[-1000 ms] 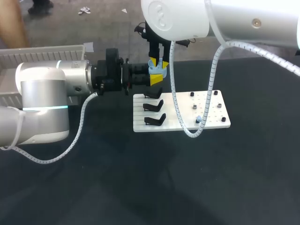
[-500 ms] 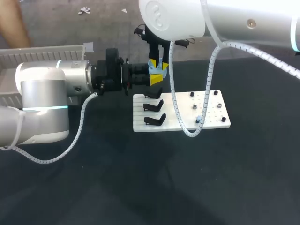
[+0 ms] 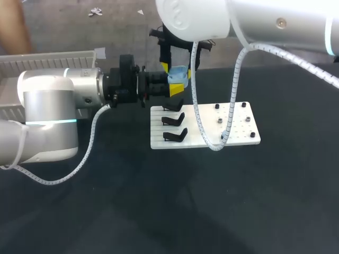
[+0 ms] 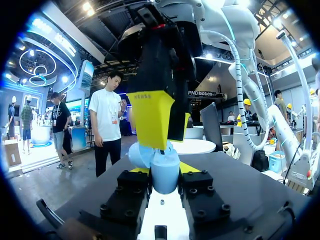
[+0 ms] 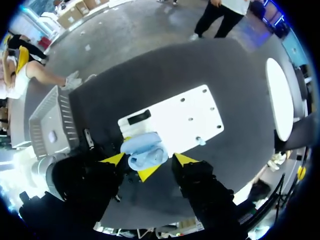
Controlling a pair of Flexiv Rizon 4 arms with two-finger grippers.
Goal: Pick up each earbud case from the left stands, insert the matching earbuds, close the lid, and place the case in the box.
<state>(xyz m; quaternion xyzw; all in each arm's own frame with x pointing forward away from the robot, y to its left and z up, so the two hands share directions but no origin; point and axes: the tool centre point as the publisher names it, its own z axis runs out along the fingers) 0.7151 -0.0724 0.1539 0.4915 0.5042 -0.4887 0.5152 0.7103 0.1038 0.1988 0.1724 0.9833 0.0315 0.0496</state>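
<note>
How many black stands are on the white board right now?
3, in a column on the white board's left side: the far stand nearest the earbud case, the middle stand, the near stand.

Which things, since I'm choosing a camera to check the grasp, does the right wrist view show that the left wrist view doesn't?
Only the right wrist view: the whole white board past the light blue earbud case, and the grey box. Only the left wrist view: the left arm's jaws pressing the case from both sides, and one yellow finger of the right arm, seen from the side, above it. Both: the case itself.
</note>
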